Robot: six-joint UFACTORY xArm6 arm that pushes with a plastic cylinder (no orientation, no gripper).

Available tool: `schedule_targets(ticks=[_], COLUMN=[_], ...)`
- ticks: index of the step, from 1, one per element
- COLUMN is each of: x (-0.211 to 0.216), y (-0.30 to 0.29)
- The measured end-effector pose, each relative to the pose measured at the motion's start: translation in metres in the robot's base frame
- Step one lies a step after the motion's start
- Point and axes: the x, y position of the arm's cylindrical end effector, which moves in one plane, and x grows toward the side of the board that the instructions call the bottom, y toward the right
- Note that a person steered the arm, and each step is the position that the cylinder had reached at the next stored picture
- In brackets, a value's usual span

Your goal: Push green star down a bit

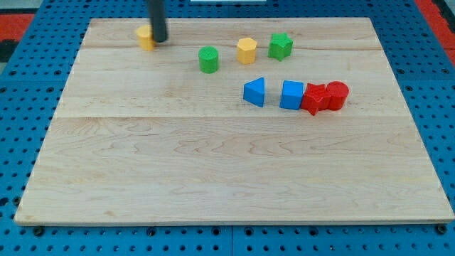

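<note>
So the board point(213, 171) is the biggest thing here, a pale wooden top on a blue pegboard point(21, 107), and most of it is bare with all the blocks bunched toward the far side. No bins, trays or containers anywhere that I can see, so nothing is in anything; every block just sits loose on the wood. My rod comes down at the far left, and my tip point(161, 40) is right against a yellow block point(146, 37), touching it or as good as, on its right side. No jaws on me at all, just the bare rod, so nothing is held and there's nothing to open or close. The green star point(280, 46) is well off to my right, far side of the board, just right of a yellow hexagon-ish block point(247, 50). A green cylinder point(208, 60) sits left of that one. Nearer, there's a row: blue triangle point(254, 92), blue block point(291, 94), then a red star point(313, 99) and a red round block point(337, 94) pressed together. My guess is I need to get behind the star's far edge to shove it nearer, and the blue block right below its path means only a short push.
</note>
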Motion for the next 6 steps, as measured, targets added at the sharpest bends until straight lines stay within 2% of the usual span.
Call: schedule_targets(ticks=[1, 2, 3, 4, 5, 6], x=[0.002, -0.041, -0.05, -0.003, 0.027, 0.027], y=[-0.011, 0.1, 0.226, 0.27, 0.269, 0.276])
